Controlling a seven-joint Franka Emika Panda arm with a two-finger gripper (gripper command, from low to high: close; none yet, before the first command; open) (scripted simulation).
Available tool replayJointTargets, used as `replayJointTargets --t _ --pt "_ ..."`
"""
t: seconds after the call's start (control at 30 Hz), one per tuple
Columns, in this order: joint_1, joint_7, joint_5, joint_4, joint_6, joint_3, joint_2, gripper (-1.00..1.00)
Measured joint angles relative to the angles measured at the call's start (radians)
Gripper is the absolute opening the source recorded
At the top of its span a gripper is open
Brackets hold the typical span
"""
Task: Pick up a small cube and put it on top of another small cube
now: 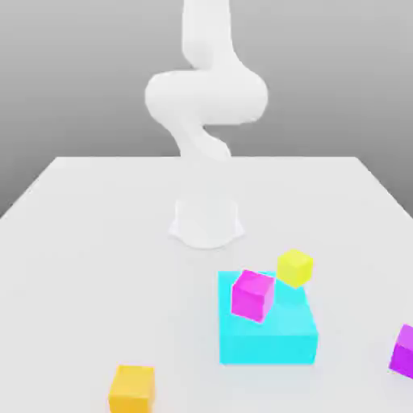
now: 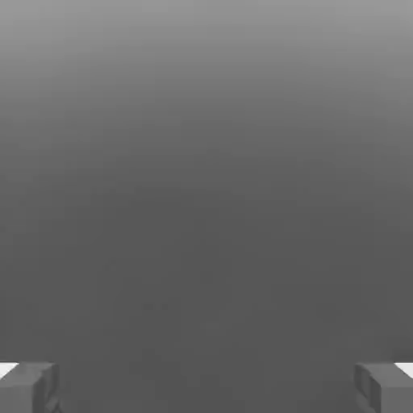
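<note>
Four small cubes and one larger block lie before you on the pale table point(image 1: 105, 266), in the exterior view. You see the magenta cube point(image 1: 252, 296) against the top face of the cyan block point(image 1: 267, 347), toward the exterior view's left part of that face. Its edges run askew to the block's, and it looks tilted. You find the yellow cube point(image 1: 295, 268) at the block's far corner, on the exterior view's right; it overlaps that corner in your view, but you cannot tell whether it rests on the block or just behind it. Between the magenta and yellow cubes you can see a narrow gap.

Your orange cube point(image 1: 131, 390) is near the lower edge of the exterior view, left of the block and well apart from it. You have the purple cube point(image 1: 404, 352) at the exterior view's right edge, partly cut off, also well apart from the block. You cannot tell which two of these cubes the task means; none of them sits on another.

Your arm point(image 1: 206, 97) rises from its base point(image 1: 206, 222) beyond the block and runs out past the top of the exterior view. Your gripper point(image 2: 206, 389) stands wide open in the hand view, its two fingers far apart, and you have nothing held between them; behind them you see plain grey.
</note>
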Motion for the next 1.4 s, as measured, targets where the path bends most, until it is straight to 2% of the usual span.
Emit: replayJointTargets --t 0.33,0.53,0.9,1.07,1.1,1.3,1.4 --pt "0.145 -0.124 0.04 -0.006 0.113 0.075 0.368 0.0" --pt "0.213 -0.17 0.024 -0.009 0.18 0.143 0.585 0.0" --pt "0.386 -0.162 -0.134 -0.015 0.3 0.204 0.992 0.0" --pt "0.45 -0.122 -0.208 0.012 0.416 0.157 1.174 0.0" --pt "0.458 -0.116 -0.216 0.017 0.436 0.148 1.199 -1.0" --pt "0.461 -0.112 -0.221 0.02 0.445 0.144 1.212 -1.0" --pt "0.442 -0.127 -0.2 0.006 0.393 0.168 1.147 -1.0"
